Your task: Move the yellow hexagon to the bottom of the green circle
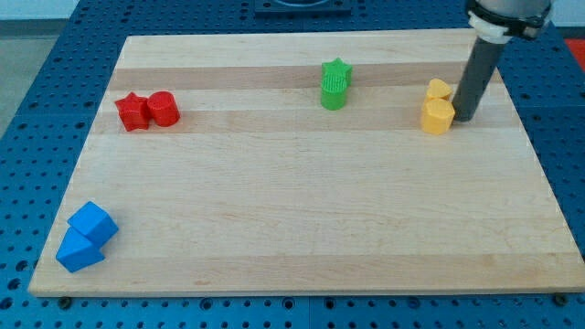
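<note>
No gripper, only rod. My tip (463, 118) touching right side of yellow hexagon (437, 117). Approach done; next push leftward, ending below green block (335, 85).

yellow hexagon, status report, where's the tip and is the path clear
My tip touching yellow hexagon on its right side. Second yellow block just behind it. Green blocks to the left, nothing between.

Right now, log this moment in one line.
my tip: right of yellow hexagon, touching | green blocks: view's left, apart | task: not done
</note>
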You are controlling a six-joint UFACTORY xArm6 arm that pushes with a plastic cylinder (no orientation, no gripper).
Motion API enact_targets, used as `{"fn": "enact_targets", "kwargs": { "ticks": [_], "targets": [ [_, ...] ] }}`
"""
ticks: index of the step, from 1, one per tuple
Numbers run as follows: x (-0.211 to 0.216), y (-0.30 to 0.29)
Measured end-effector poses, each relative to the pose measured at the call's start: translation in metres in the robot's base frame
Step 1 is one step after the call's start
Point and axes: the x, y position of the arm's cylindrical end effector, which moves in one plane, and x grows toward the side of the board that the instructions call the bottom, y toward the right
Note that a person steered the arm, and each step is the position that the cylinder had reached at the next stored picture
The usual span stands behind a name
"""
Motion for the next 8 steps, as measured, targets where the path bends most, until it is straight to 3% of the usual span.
{"fn": "enact_targets", "kwargs": {
  "ticks": [4, 8],
  "targets": [
    [0.057, -0.084],
    [0.032, -0.106]
  ]
}}
